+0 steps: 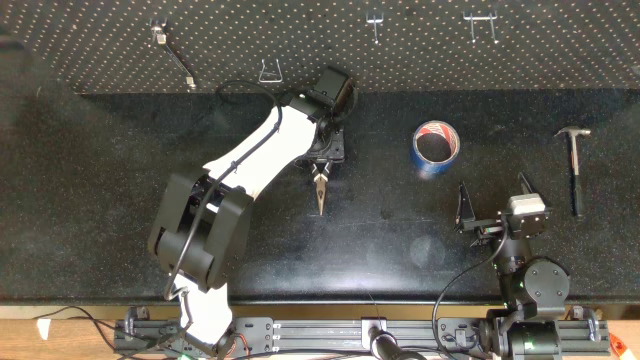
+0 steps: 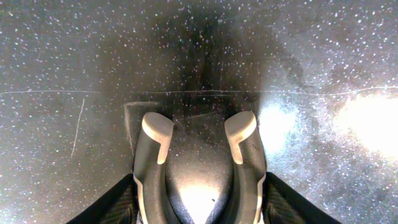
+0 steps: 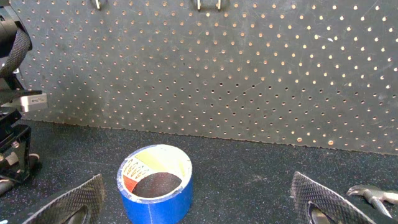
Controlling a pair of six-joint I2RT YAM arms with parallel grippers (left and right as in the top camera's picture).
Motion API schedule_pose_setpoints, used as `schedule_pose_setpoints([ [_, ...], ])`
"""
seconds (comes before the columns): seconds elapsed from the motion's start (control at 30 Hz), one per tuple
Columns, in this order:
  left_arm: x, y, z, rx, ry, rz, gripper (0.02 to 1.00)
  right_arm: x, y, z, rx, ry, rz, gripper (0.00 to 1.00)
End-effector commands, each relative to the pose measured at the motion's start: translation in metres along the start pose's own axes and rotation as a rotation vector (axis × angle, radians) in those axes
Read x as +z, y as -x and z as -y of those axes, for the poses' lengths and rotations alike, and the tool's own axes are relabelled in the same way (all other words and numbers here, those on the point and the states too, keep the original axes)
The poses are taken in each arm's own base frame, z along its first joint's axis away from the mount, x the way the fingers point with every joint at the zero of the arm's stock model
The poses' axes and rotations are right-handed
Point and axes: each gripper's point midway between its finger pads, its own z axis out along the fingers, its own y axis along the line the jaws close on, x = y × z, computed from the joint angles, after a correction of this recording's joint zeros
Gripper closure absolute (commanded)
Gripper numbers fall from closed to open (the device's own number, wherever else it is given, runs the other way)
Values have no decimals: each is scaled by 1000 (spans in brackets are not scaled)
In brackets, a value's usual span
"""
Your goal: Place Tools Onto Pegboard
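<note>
Eyes on the slim, dark, pointed pliers, just left of centre in the top view, with the narrow tip aimed at the bottom of the frame. Their upper end sits right at the left gripper, at the end of the white arm that slants up from the lower left. That gripper is clamped on the pliers. In the left wrist view the pliers' two dark handles with pale tips sit in the mouth of the left gripper, and the speckled tabletop lies beyond it.

To the right of the pliers, upper centre-right, stands the blue roll of tape, on its flat side with the hole facing up. The right wrist view shows the same roll low and left of centre.

Below the tape, in the lower right of the top view, is the right gripper. Its fingers are spread wide with nothing between them, and they show at the two bottom corners of its own view.

At the far right lies the steel-headed hammer with its dark handle, head toward the board. It is well apart from everything else.

Across the top runs the dark perforated pegboard. It carries a bare wire hook just up and left of the left gripper, and two more hooks at upper right. A slim dark item hangs slantwise at upper left. All of this rests on the black speckled table.
</note>
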Motion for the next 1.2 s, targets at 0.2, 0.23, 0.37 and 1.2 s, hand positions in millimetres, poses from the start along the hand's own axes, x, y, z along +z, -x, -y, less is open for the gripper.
schedule_pose_setpoints([
  [0.2,3,3,1,2,3,-3,722,0,-1,0,-12,-2,1,25],
  [0.23,3,3,1,2,3,-3,809,0,-1,0,-12,-2,1,25],
  [0.37,3,3,1,2,3,-3,991,0,-1,0,-12,-2,1,25],
  [1.2,-187,-45,-58,52,-52,369,991,0,-1,0,-12,-2,1,25],
])
